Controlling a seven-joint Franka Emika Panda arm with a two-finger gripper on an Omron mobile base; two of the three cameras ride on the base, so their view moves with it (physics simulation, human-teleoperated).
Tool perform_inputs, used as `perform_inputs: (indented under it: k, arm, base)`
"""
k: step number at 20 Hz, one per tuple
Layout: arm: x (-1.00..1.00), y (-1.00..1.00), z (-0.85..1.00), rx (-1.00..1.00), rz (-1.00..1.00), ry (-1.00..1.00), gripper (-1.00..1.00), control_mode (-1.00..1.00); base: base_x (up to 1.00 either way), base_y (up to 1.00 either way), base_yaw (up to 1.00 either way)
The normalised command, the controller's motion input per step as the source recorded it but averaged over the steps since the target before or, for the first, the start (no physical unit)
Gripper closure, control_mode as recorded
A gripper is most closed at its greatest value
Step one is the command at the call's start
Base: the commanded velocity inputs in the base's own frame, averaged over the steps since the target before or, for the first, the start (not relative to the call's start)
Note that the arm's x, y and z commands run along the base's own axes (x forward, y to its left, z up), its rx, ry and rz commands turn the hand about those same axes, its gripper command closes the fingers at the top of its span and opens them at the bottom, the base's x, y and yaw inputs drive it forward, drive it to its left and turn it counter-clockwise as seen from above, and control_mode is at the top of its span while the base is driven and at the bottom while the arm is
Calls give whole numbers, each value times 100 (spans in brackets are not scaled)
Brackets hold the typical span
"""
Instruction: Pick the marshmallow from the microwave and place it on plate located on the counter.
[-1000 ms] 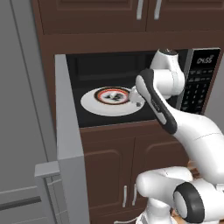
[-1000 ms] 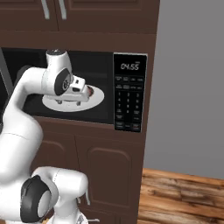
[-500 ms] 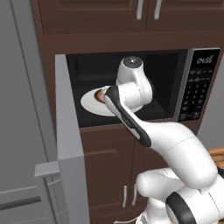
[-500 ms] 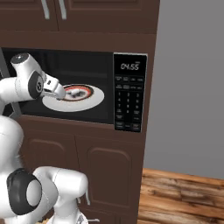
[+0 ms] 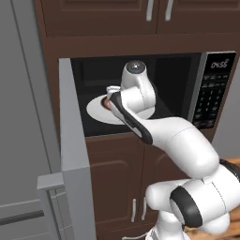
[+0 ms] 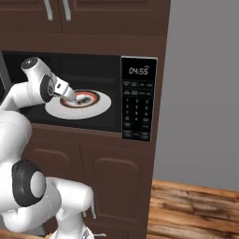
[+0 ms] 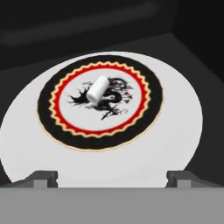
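Two tips: the gripper (image 7: 112, 177) shows its dark fingertips (image 7: 41, 178) wide apart at the bottom of the hand view, nothing between them, so it is open.
Arm: bent up from the base, elbow high, wrist reaching into the microwave (image 5: 140, 93) mouth; the hand points in over the ringed plate (image 7: 100, 103).
Gripper in right base view: (image 6: 70, 97) over the left part of the ringed plate.
Marshmallow: (image 7: 96, 89) lies on its side at the middle of the ringed plate, on the black figure, apart from the fingertips.
Hidden: in the left base view the wrist covers the ringed plate and most of the turntable (image 5: 96, 110); the marshmallow cannot be made out there.
Door: (image 5: 75, 154) swung open at left, seen edge-on.
Keypad: (image 6: 138, 112) clock reads 04:55 in the right base view.
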Motion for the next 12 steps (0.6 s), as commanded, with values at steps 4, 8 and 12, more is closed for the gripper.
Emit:
perform_inputs:
  k: [4, 8, 12]
  arm:
    - [49, -26, -11, 0, 0, -1, -100, -100]
    - [44, 0, -31, 0, 0, -4, -100, -100]
    - [30, 4, -14, 0, 0, -6, -100, -100]
  base:
    - [0, 0, 0]
    - [0, 0, 0]
    - [0, 0, 0]
